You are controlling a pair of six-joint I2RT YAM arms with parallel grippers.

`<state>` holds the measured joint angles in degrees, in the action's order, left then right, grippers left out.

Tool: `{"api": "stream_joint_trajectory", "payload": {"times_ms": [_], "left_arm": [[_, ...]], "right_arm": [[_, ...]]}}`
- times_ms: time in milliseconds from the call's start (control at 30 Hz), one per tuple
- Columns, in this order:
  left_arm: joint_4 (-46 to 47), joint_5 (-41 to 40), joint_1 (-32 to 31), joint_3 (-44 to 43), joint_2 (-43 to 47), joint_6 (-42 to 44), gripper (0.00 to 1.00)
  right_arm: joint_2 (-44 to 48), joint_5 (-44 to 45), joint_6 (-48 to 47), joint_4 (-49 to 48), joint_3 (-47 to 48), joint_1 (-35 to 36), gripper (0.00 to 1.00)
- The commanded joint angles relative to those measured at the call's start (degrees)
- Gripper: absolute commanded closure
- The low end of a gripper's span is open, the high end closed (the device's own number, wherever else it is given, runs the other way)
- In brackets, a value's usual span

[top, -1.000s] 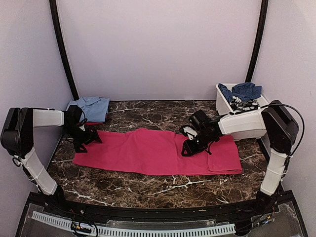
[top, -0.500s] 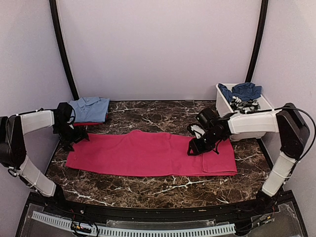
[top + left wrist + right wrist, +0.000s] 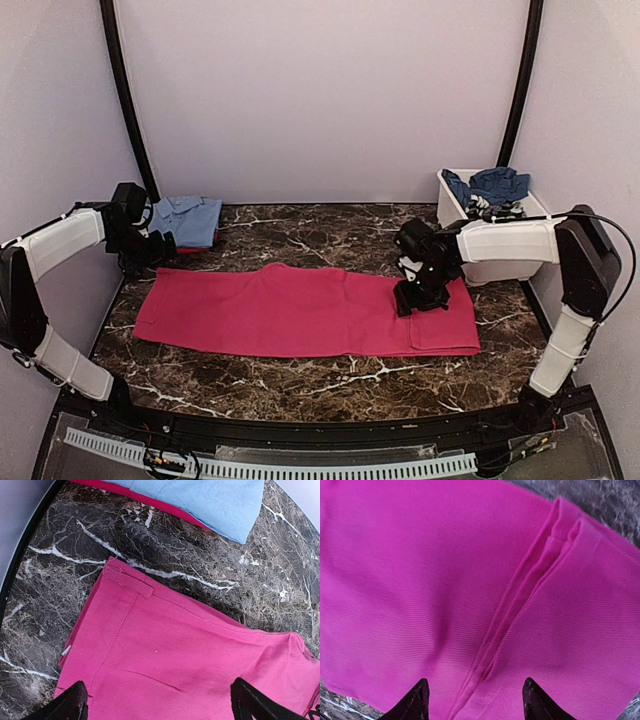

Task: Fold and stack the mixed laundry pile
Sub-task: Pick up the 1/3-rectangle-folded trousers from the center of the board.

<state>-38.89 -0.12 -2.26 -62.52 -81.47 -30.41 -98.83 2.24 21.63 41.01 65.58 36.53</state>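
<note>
The large magenta-pink garment [image 3: 300, 310] lies spread flat across the marble table [image 3: 300, 235]. My left gripper [image 3: 158, 250] hovers just above its far left corner, open and empty; in the left wrist view [image 3: 160, 707] the pink cloth [image 3: 175, 655] lies under the wide-apart fingertips [image 3: 70, 707]. My right gripper [image 3: 415, 298] is low over the garment's right part, open and empty; the right wrist view [image 3: 476, 702] shows a folded edge running across the pink cloth [image 3: 445, 580]. The folded light blue shirt [image 3: 187, 218] lies at the back left. The dark navy-blue garment [image 3: 495, 184] and the grey-and-white patterned one [image 3: 490, 210] lie in the tub.
The white plastic tub [image 3: 455, 215] stands at the back right by the wall. A red strip of cloth [image 3: 150, 500] shows under the light blue shirt [image 3: 210, 495]. Black frame posts stand at both back corners.
The left gripper has risen from the pink garment's left end and drawn back towards the blue shirt. The right gripper has shifted slightly right. The garment now lies flat and still.
</note>
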Motion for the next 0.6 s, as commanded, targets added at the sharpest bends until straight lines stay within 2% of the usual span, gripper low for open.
{"api": "stream_joint_trajectory", "payload": {"times_ms": [0, 200, 300, 433, 567], "left_arm": [[-0.1, -0.8, 0.2, 0.4, 1.0, 0.1, 0.01], [0.6, -1.0, 0.2, 1.3, 0.5, 0.2, 0.01], [0.8, -1.2, 0.2, 1.5, 0.5, 0.2, 0.01], [1.2, -1.0, 0.2, 1.5, 0.4, 0.0, 0.01], [1.4, -0.4, 0.2, 1.3, -0.3, 0.0, 0.01]], "right_arm": [[-3.2, 2.7, 2.7, 1.8, 2.0, -0.3, 0.39], [-8.9, 5.8, 2.1, 3.3, 4.1, 0.5, 0.43], [-10.8, 8.6, 2.1, 4.7, 3.9, 1.2, 0.51], [-9.2, 9.5, 2.7, 4.7, 2.1, 1.3, 0.69], [-6.4, 10.7, 2.6, 5.0, 1.6, 1.1, 0.95]]}}
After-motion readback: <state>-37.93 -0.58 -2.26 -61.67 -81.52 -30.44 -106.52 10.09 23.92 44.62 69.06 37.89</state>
